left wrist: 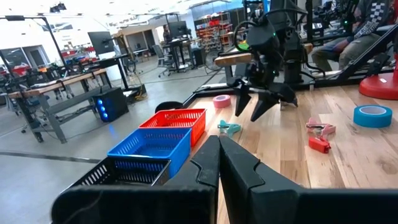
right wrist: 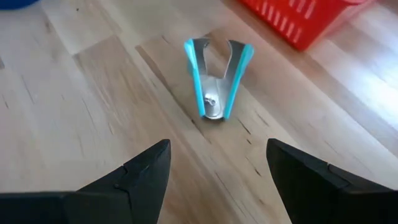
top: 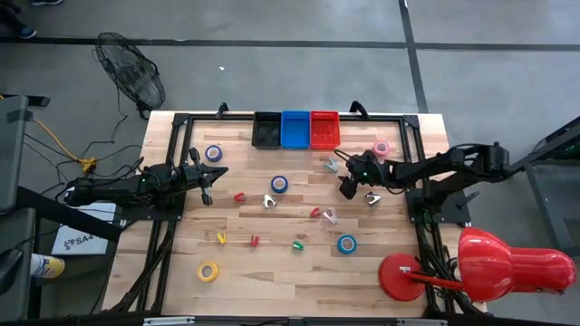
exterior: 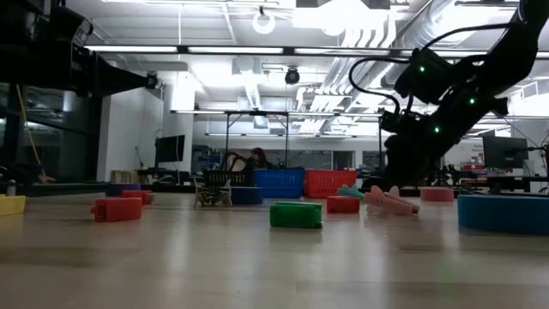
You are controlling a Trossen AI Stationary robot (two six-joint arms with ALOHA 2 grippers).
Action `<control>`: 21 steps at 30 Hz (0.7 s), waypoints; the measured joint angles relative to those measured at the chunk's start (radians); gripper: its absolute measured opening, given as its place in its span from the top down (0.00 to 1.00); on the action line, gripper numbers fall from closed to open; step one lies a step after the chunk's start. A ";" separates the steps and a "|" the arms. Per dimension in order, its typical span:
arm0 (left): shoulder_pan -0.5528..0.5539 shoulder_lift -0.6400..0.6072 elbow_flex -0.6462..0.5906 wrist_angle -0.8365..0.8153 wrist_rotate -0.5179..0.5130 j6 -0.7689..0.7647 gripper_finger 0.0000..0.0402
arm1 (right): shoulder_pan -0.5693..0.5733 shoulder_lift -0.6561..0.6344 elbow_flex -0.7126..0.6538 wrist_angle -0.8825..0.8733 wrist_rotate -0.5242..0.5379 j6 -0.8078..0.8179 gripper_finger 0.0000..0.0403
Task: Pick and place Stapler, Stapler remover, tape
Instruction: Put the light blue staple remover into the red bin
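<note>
Wooden tabletop (top: pixel 290 263) seen from straight above, and pretty much everything is lying loose on it: tape rolls like the blue one (top: pixel 279 184), the yellow one (top: pixel 207 271) and a pink one (top: pixel 381 148), plus small staplers and staple removers scattered around. At the far edge sit the black bin (top: pixel 266 129), blue bin (top: pixel 295 129) and red bin (top: pixel 324 128), and I can't make out anything inside them, so I'd say the sorting has barely started. The left gripper (top: pixel 205 180) waits off at its side of the table.

Low view is level with the wood: a green stapler (exterior: pixel 296 215) and a red stapler (exterior: pixel 116 209) just sitting there, right arm coming down behind them.

Left wrist view: its own fingers (left wrist: pixel 219 167) pressed together with nothing between them, bins just ahead, still look empty from here.

Right wrist view is the interesting one. The right gripper (right wrist: pixel 217 165) hovers with its fingers spread wide, and a teal staple remover (right wrist: pixel 217 78) lies on the wood just beyond them, near the red bin's corner, not touched yet. My guess is that's the first pick, so basically the whole job is left.
</note>
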 joint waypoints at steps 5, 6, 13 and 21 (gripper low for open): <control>0.000 0.000 0.000 0.000 0.000 0.000 0.99 | 0.000 0.088 -0.002 0.099 -0.002 -0.029 0.36; 0.000 0.000 0.000 0.000 0.000 0.000 0.99 | 0.000 0.105 -0.002 0.122 -0.002 -0.029 0.36; 0.000 0.000 0.000 0.000 0.000 0.000 0.99 | -0.006 0.214 0.029 0.234 0.009 -0.029 0.36; 0.000 0.000 0.000 0.000 0.000 0.000 0.99 | -0.019 0.278 0.068 0.237 0.018 -0.004 0.36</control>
